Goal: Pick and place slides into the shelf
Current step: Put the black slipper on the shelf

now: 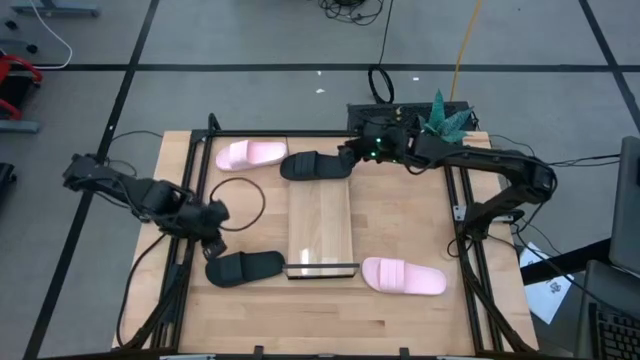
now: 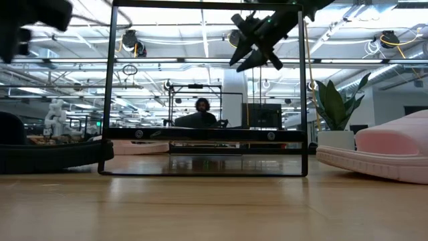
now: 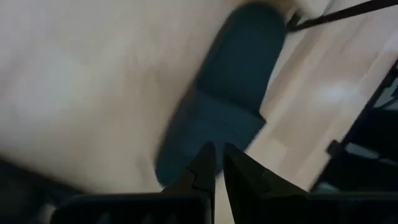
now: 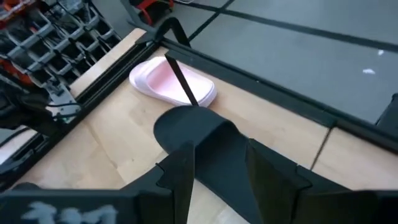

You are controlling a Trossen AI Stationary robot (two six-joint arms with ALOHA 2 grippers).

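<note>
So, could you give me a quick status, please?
Left gripper above near black slide, fingers nearly shut. Right gripper open over far black slide. Shelf holds far black slide.

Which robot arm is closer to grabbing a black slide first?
Probably the right. The right gripper has its open fingers above the far black slide. The left gripper is above the near black slide, fingers nearly shut.
</note>
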